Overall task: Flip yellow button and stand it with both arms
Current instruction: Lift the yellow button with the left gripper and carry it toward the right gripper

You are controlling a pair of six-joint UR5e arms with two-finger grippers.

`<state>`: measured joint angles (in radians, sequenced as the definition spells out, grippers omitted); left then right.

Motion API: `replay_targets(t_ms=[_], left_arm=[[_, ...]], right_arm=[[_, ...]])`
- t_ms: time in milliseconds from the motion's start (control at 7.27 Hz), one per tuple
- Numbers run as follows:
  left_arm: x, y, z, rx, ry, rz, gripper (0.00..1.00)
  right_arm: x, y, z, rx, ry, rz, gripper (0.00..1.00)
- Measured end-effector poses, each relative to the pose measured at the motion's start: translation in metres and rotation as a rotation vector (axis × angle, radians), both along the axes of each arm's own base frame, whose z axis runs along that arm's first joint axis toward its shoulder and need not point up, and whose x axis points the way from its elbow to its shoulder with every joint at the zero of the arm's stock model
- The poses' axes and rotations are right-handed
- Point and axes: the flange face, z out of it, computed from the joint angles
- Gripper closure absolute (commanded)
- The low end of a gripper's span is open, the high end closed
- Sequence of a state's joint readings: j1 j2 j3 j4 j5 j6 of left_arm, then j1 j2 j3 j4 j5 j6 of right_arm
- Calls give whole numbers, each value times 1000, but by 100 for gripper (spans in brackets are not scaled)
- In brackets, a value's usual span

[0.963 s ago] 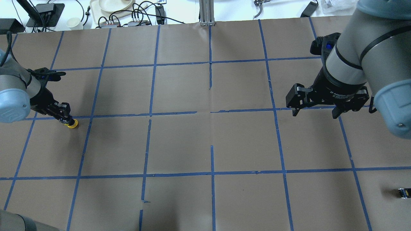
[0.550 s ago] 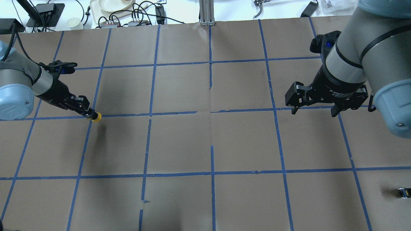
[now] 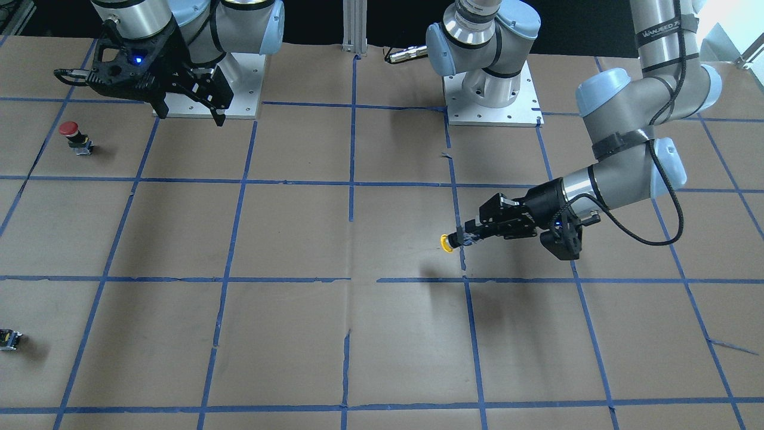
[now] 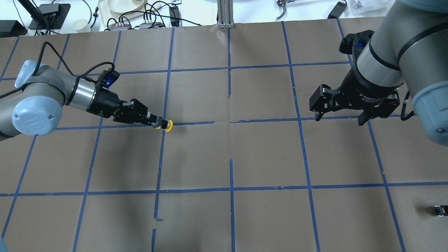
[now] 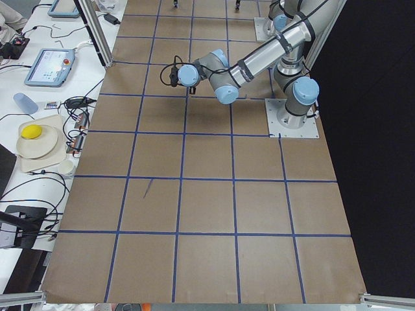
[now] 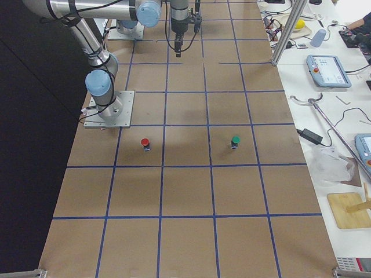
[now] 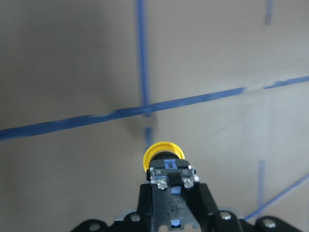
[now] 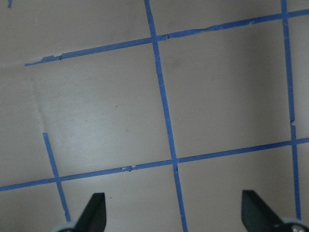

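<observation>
My left gripper point(image 4: 158, 124) is shut on the yellow button point(image 4: 169, 125), gripping its black-and-grey body. It holds the button sideways above the table, with the yellow cap pointing toward the table's middle. In the front-facing view the button point(image 3: 446, 242) sticks out of the left gripper point(image 3: 468, 237) over a shadow on the paper. In the left wrist view the cap point(image 7: 163, 152) shows just past the fingertips. My right gripper point(image 4: 338, 120) is open and empty, hanging above the right half of the table, far from the button. It also shows in the front-facing view point(image 3: 192, 114).
A red-capped button point(image 3: 71, 132) stands near the right arm's base. A green-capped one point(image 6: 235, 141) stands farther out. Brown paper with a blue tape grid point(image 4: 231, 157) covers the table. Cables and dishes lie beyond the far edge.
My left gripper has carried the yellow button from the far left toward the table's middle, with the arm stretched out. The right gripper has stayed open and shifted only slightly.
</observation>
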<state>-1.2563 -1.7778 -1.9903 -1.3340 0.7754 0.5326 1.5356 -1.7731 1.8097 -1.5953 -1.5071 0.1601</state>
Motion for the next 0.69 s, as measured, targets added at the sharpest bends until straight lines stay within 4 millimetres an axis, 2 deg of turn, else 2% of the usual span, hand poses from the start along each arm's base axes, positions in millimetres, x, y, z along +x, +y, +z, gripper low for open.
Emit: replay_targets(t_ms=[275, 413, 550, 688], left_arm=[[-80, 11, 9, 11, 316, 43, 86], [-113, 18, 16, 21, 464, 68, 86], [-138, 28, 22, 27, 605, 96, 87], [-154, 39, 24, 36, 728, 131, 87]], right_arm=[[-10, -13, 15, -16, -129, -162, 0], [-18, -19, 23, -20, -218, -250, 0], [-23, -25, 30, -16, -338, -351, 0], [-28, -30, 36, -9, -449, -427, 0]])
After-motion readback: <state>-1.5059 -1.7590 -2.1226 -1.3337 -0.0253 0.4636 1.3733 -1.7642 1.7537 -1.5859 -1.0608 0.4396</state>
